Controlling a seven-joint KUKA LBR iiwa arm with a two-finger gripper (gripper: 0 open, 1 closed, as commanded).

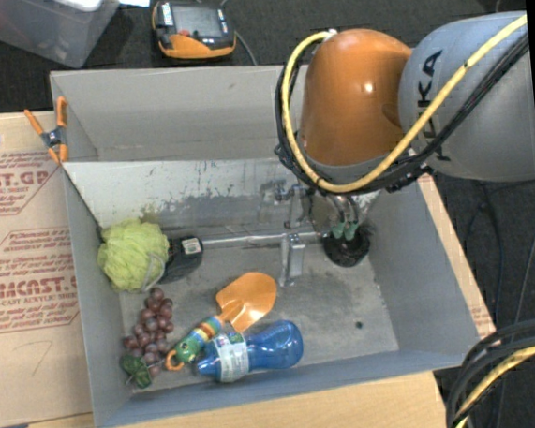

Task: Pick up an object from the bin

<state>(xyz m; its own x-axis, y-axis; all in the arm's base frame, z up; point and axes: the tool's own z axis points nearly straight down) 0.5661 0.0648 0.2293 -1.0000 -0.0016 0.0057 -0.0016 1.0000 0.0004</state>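
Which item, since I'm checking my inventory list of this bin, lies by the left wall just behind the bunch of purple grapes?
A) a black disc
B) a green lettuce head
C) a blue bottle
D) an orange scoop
B: the green lettuce head rests by the bin's left wall, with the purple grapes directly in front of it.

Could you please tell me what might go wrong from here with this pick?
1. The long metal utensil lies across the bin floor with one end beside the gripper. Taken near that end, it would probably tilt and might slip.
2. The orange scoop lies close to that same end and could be nudged or dragged along.
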